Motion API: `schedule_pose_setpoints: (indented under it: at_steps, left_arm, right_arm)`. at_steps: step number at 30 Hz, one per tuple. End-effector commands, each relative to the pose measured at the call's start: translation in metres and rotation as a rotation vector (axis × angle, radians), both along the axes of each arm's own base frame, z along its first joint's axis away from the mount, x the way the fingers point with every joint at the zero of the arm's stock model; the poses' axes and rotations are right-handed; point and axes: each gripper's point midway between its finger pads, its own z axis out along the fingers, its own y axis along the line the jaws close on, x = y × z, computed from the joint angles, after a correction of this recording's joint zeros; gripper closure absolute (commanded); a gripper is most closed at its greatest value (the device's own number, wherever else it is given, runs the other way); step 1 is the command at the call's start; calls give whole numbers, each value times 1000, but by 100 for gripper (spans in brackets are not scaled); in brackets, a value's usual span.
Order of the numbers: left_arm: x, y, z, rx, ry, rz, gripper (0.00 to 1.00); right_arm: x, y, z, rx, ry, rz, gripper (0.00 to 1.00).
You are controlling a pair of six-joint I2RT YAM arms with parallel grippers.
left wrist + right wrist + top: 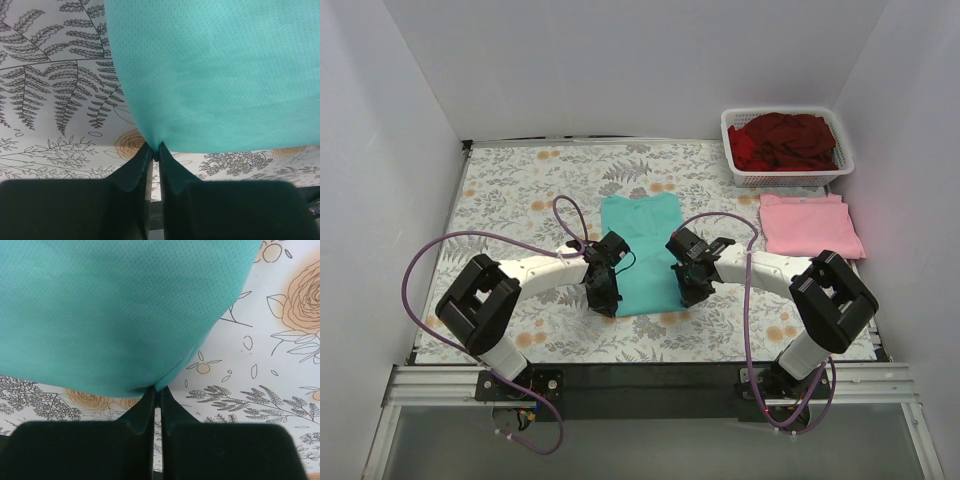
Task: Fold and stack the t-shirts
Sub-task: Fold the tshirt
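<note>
Top external, frame centre: left gripper (605,303), right gripper (689,293), both clamped on teal t-shirt (642,248) lower corners (2 pinches); advised: lift evenly, keep taut.

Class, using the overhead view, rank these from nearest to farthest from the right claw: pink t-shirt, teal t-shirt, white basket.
1. The teal t-shirt: pinched by the right claw, in the middle.
2. The pink t-shirt: on the right side, farther back.
3. The white basket: far right corner, behind the pink t-shirt.
</note>
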Motion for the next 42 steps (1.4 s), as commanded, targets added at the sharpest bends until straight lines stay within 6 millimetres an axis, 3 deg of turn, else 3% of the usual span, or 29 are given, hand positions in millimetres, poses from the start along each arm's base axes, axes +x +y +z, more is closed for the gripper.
schedule_pose_setpoints:
  at_steps: [1, 6, 10, 13, 15, 19, 23, 26, 29, 31, 36, 42]
  left_arm:
    - [-2, 5, -13, 45, 9, -6, 100]
    - [0, 4, -6, 34, -6, -8, 100]
    - [11, 1, 12, 35, -57, -19, 100]
    - [1, 6, 24, 51, -53, -36, 100]
    - [-21, 11, 25, 69, -13, -55, 100]
    - [-86, 15, 37, 105, 52, -133, 100]
    - [-148, 20, 52, 74, 138, -143, 100]
    - [-179, 27, 58, 57, 188, -134, 100]
    - [-180, 19, 71, -13, 176, -145, 100]
    - [-167, 4, 91, -54, 131, -148, 100]
    - [-145, -20, 115, -190, 108, -178, 100]
    - [-114, -21, 135, -252, 56, -146, 100]
  right_arm:
    - [-22, -13, -26, -69, 81, 23, 99]
    - [-19, -11, -18, -51, 58, 30, 99]
    - [-13, -5, 3, -26, 29, 46, 99]
    - [-23, -1, 14, 27, 51, 92, 99]
    - [-46, 4, 18, 85, 128, 133, 99]
    - [-93, -1, 31, 144, 188, 187, 99]
    - [-155, -8, 42, 211, 294, 239, 99]
    - [-175, -22, 50, 208, 337, 216, 99]
    - [-170, -23, 66, 204, 301, 209, 99]
    - [-160, -17, 86, 202, 263, 235, 99]
    - [-132, -7, 116, 152, 194, 259, 99]
    - [-111, 5, 139, 190, 193, 273, 99]
